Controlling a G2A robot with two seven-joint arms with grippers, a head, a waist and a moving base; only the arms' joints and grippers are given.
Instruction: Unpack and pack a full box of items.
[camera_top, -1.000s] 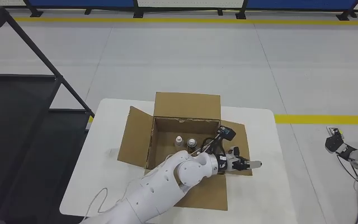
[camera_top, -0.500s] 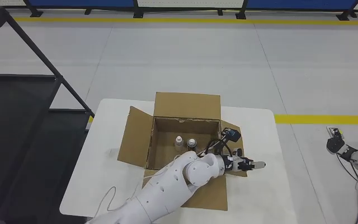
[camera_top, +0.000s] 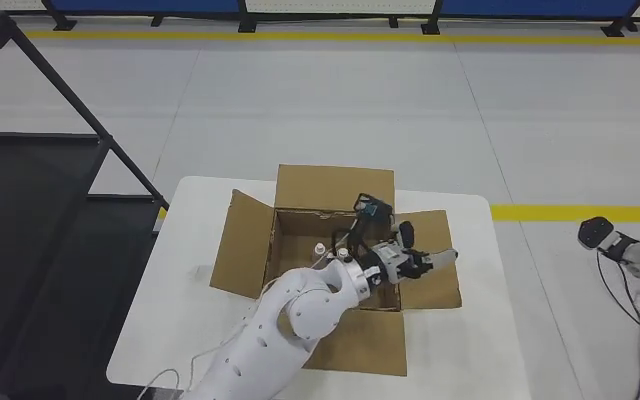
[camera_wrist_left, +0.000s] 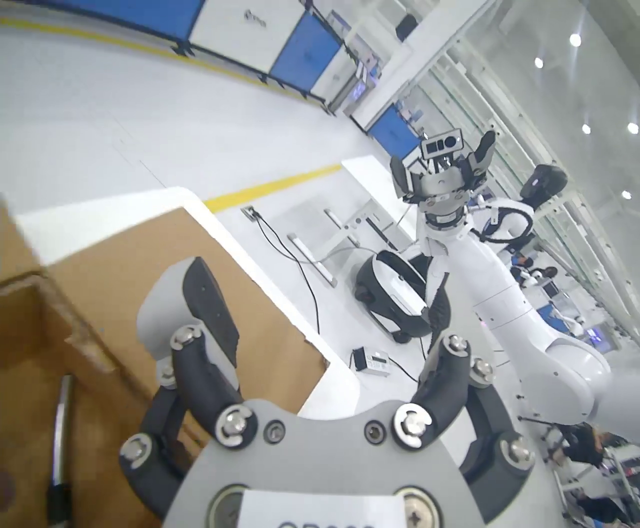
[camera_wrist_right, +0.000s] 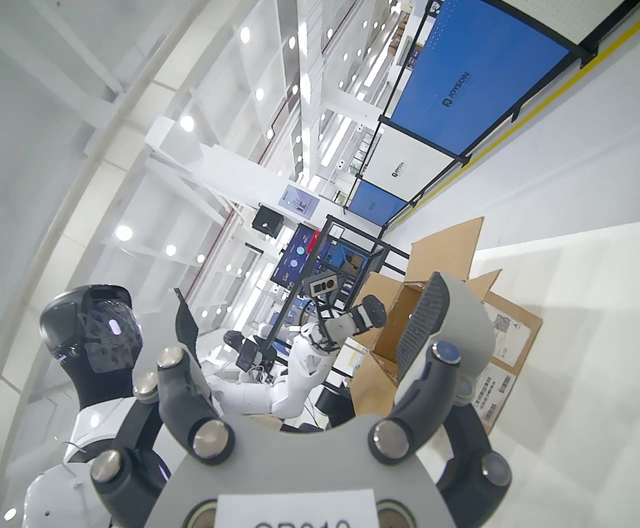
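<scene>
Lower centre of the top view: left gripper (camera_top: 438, 260), jaws spread and holding nothing, poised over the right flap of the box (camera_top: 335, 187). Just left of it, inside the box at frame centre, a pair of small bottles (camera_top: 342, 254), upright and close together. Farthest off — right gripper (camera_wrist_left: 441, 155), likewise open and empty, raised well apart from the box. Risk in descending from here: snagging the flap or right wall and dragging the box, or toppling one bottle against the other — wide jaws, tight spacing.
</scene>
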